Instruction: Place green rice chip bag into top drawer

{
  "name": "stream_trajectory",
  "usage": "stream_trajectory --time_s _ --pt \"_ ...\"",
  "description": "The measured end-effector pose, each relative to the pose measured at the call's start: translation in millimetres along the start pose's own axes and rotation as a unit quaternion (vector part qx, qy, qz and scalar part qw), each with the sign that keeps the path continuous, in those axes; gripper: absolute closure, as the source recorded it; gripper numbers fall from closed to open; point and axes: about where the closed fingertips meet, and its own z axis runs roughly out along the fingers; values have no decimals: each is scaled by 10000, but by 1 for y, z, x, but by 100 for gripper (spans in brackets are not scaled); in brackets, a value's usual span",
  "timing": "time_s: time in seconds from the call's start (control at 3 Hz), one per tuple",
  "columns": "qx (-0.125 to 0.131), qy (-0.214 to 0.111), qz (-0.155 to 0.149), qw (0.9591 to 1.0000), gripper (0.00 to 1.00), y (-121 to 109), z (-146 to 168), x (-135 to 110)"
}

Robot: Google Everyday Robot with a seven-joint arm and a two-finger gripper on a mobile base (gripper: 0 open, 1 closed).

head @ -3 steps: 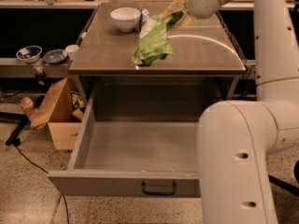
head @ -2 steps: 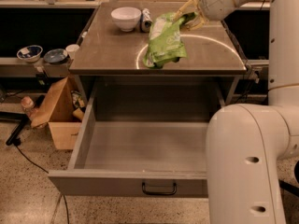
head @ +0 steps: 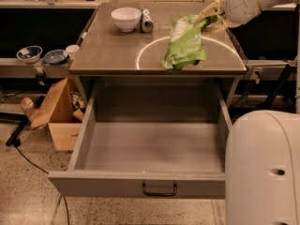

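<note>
Over the table (head: 108, 53), jaws hold the green rice chip bag (head: 185, 43), lettering illegible.

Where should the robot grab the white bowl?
Probably its left rim, from straight above: the white bowl stands upright and open, and the silver can crowds its right side. The gripper is busy now, holding the green rice chip bag above the right side of the table.

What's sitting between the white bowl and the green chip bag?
In the camera view, a small silver can beside the white bowl; the gripper, upper right, holds the green rice chip bag.
</note>
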Motion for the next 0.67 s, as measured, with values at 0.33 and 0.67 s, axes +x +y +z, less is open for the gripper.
stream_trajectory --time_s 0.33,0.67 --pt "-12 162 360 9992 100 16 -20 3" --pt "56 195 369 9991 100 13 -16 7"
